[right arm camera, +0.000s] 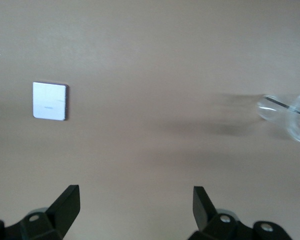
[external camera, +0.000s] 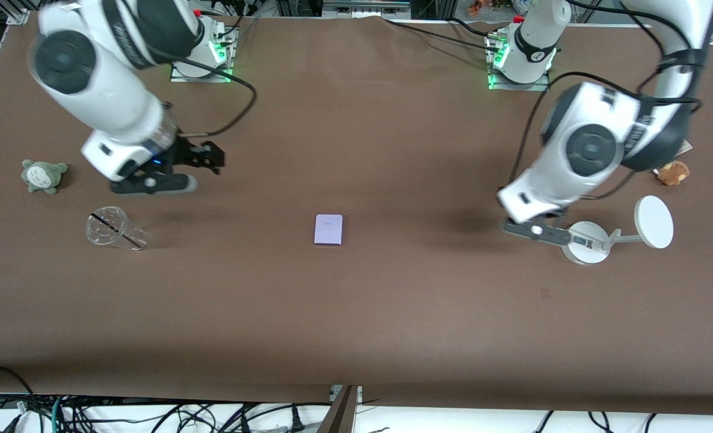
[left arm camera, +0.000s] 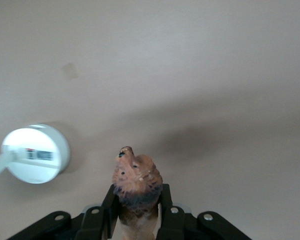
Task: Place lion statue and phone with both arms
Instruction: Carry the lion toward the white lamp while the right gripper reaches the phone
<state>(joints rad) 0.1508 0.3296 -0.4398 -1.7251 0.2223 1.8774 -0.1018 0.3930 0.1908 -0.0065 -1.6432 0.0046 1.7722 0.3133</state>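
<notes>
Orange-brown with a darker mane, the lion statue (left arm camera: 136,181) sits clamped between the fingers (left arm camera: 166,210) of the left gripper (external camera: 515,225), up in the air over bare table just beside the white round-based stand (external camera: 586,242). The pale-lavender phone (external camera: 328,230) lies flat near the middle of the brown table (external camera: 356,313), well apart from both arms. The right gripper (external camera: 209,157) hangs with its fingers spread wide and nothing between them, over the table near a clear plastic cup (external camera: 114,229) standing upright. A grey-green plush (external camera: 43,175) sits toward the right arm's end, a tan plush (external camera: 672,172) toward the left arm's.
</notes>
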